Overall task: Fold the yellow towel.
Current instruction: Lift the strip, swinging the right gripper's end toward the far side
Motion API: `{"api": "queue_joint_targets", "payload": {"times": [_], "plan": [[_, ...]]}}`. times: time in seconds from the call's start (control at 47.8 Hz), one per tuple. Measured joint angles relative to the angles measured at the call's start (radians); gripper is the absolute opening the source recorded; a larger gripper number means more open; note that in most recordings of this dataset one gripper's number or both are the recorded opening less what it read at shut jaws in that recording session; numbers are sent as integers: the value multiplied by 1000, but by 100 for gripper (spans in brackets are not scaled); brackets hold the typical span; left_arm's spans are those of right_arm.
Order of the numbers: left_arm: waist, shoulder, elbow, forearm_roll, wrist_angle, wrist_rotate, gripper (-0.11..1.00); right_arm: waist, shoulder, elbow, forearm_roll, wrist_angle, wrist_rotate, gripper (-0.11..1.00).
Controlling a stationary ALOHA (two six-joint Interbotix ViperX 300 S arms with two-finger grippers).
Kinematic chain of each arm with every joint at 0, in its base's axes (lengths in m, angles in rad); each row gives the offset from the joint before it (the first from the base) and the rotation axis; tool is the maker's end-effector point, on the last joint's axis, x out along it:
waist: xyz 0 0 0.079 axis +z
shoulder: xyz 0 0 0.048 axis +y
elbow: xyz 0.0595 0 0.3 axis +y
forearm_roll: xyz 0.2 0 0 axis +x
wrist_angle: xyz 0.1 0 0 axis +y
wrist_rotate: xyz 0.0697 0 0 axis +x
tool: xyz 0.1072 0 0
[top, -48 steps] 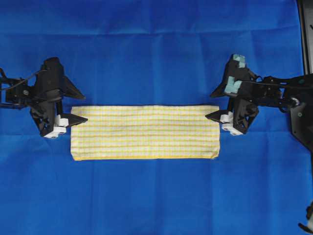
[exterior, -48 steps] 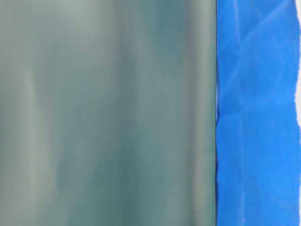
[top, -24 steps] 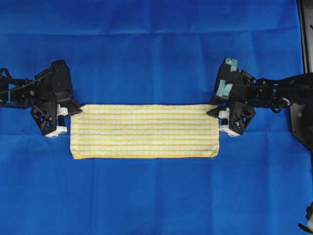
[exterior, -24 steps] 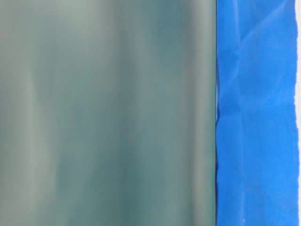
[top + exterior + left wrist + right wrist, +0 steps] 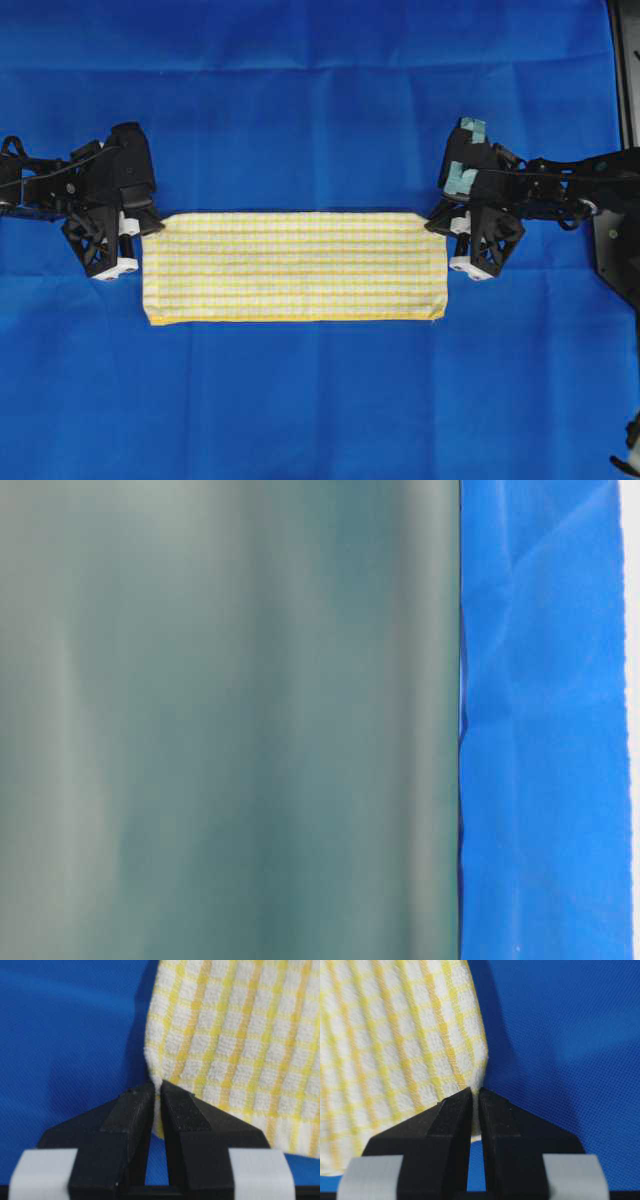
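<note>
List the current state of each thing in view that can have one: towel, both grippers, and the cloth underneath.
yellow towel: folded into a long strip, lying flat, its two far corners pinched.
left gripper: shut on the towel's far left corner, fingers nipping the fabric.
right gripper: shut on the towel's far right corner.
blue cloth: spread flat under everything, lightly creased.

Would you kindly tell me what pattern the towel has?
The towel is white with a fine yellow check, clearest in the left wrist view.
</note>
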Motion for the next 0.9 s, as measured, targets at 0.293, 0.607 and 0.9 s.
{"api": "queue_joint_targets", "payload": {"times": [0.293,0.607,0.9], "plan": [[-14,-193,-98,2,209,0,3,0,-215,-18,-3,87,-6,3],[-14,-341,-114,2,236,-2,3,0,-319,-20,-18,120,-6,3],[-41,-337,-114,-2,209,-29,3,-57,-270,-43,-32,84,-6,3]]}}
